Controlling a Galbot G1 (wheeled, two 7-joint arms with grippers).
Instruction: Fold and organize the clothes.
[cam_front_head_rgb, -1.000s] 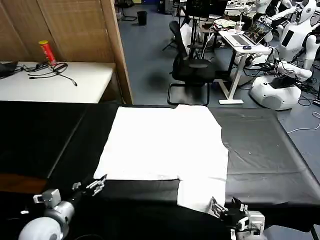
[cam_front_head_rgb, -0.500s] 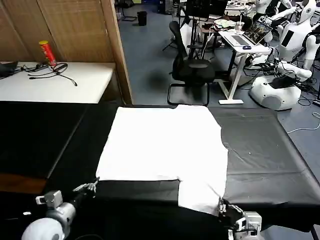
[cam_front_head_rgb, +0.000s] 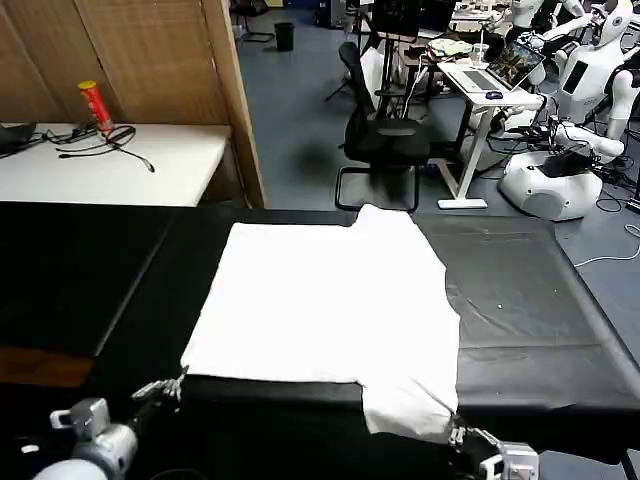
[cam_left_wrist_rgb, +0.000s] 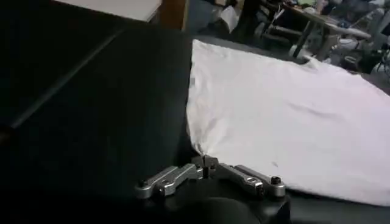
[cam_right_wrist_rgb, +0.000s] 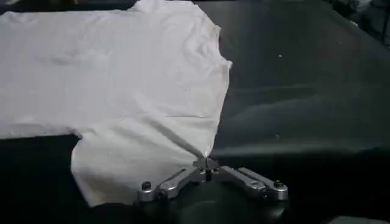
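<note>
T-shirt (cam_front_head_rgb: 325, 305) corners pinched by left gripper (cam_left_wrist_rgb: 206, 164) and right gripper (cam_right_wrist_rgb: 206, 163).

A black counter (cam_front_head_rgb: 530, 330) stands in front, and beyond it a blue-grey floor (cam_front_head_rgb: 300, 120) stretches back. On the left are wooden panels (cam_front_head_rgb: 130, 50) and a white side table (cam_front_head_rgb: 110, 165) with cables and a red can (cam_front_head_rgb: 95, 103). A black chair (cam_front_head_rgb: 385, 140) and a white desk (cam_front_head_rgb: 480, 85) with a laptop stand farther away.
</note>
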